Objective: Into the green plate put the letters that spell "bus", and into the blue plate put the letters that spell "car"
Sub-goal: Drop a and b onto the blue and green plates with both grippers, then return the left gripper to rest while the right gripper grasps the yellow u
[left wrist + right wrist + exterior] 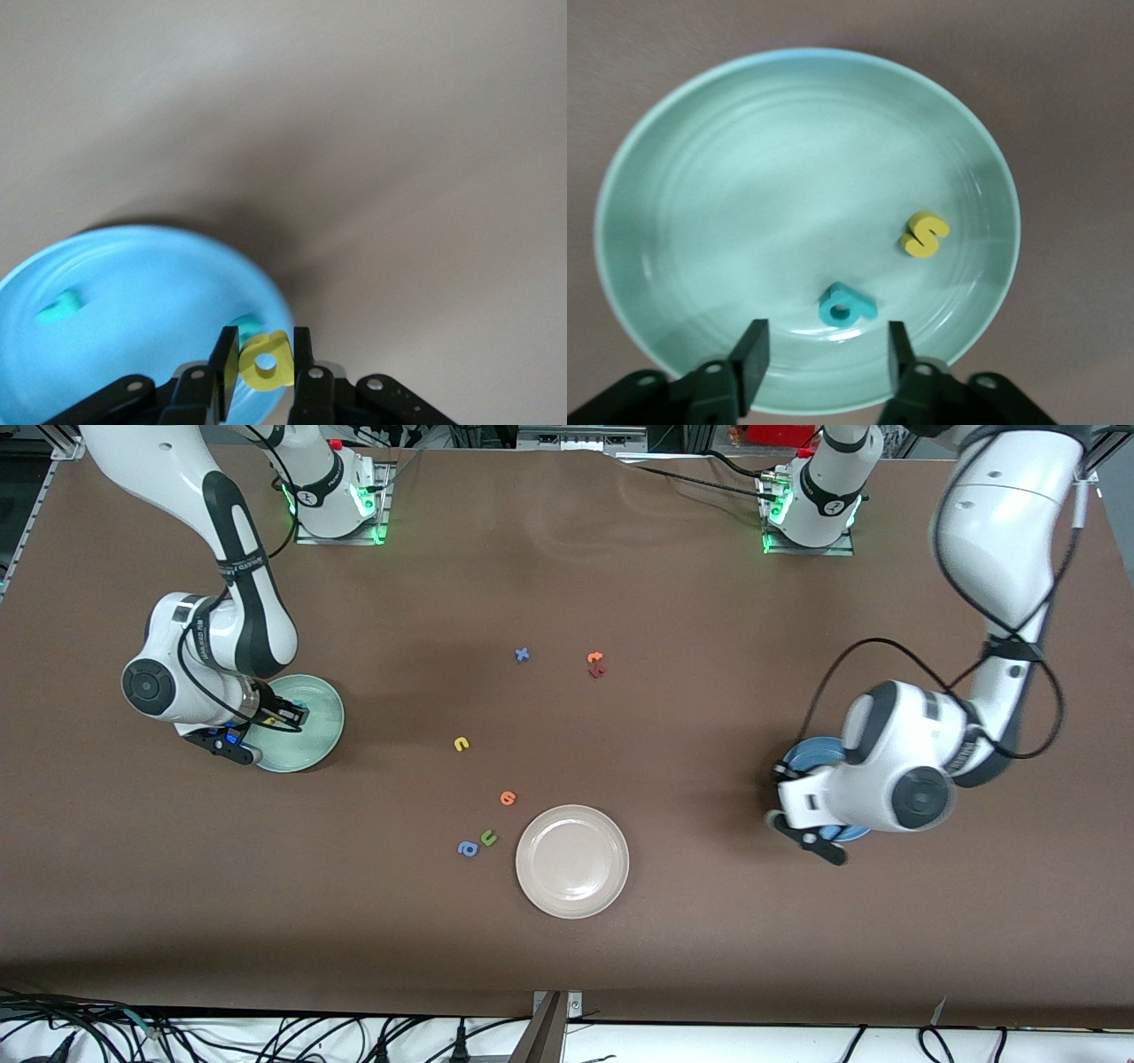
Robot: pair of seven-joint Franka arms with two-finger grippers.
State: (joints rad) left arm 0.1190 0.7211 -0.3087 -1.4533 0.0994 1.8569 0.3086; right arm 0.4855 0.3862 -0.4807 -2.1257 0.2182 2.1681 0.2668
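My right gripper (825, 343) hangs open just above the green plate (735, 186), nothing between its fingers. In that plate lie a teal "b" (845, 304) and a yellow "s" (924, 235). In the front view the plate (324, 726) sits at the right arm's end of the table. My left gripper (265, 347) is shut on a yellow "a" (266, 363), over the rim of the blue plate (133, 336). Two teal letters (60, 307) (239, 326) lie in the blue plate (811, 755). A yellow "u" (461, 744) lies on the table near its middle.
A beige-white plate (572, 861) stands nearest the front camera. Beside it lie an orange letter (508, 797), a green "u" (488, 837) and a blue "a" (467, 849). Farther from the camera are a blue "x" (522, 654), an orange letter (594, 658) and a dark red one (596, 672).
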